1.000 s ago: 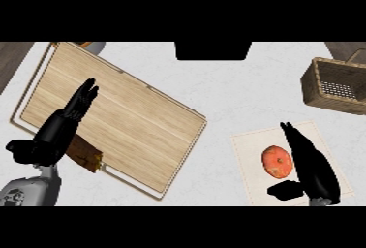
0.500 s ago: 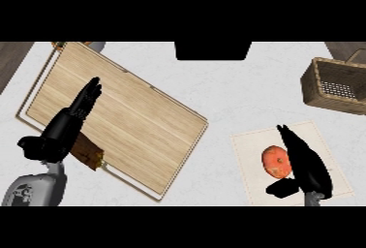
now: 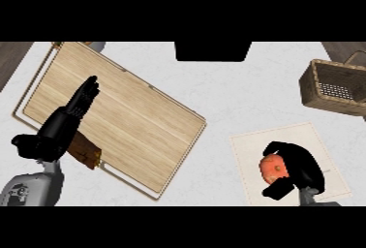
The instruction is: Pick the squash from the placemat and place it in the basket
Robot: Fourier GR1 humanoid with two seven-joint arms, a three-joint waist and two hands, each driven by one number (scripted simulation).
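A pale grey, faintly mottled stone counter top [image 3: 236,92] fills most of the view under even, soft light. A large rectangular light-wood cutting board [image 3: 129,111] lies on it at an angle, left of centre. Dark brown wood-grain flooring [image 3: 10,58] shows at both upper corners.

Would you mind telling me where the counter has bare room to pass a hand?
Bare counter lies between the wooden board and the basket, above the placemat. It is crowded on the placemat, where the right hand curls round the squash.
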